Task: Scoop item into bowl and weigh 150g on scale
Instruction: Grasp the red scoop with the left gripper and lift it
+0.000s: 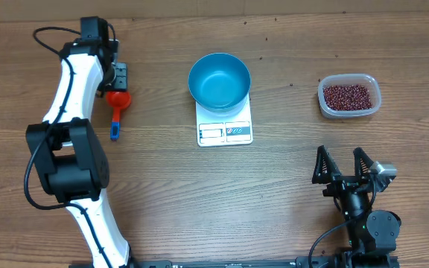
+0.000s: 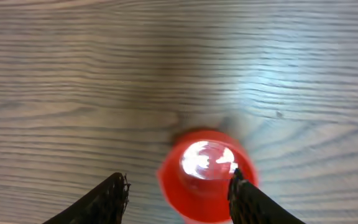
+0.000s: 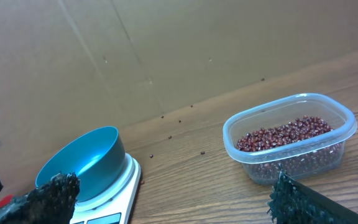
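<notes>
Red scoop lies on the table below the left gripper's part-open fingers. Right gripper fingers spread wide. Light-blue bowl sits on the scale.

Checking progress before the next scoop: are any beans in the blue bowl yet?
No, the overhead view shows the bowl with a bare blue inside on the scale, while the beans sit in the clear tub.

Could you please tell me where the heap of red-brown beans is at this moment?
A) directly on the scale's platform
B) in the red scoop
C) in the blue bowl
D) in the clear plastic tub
D: the beans lie heaped in the clear tub on the table, while the blue bowl sitting on the scale holds nothing.
</notes>
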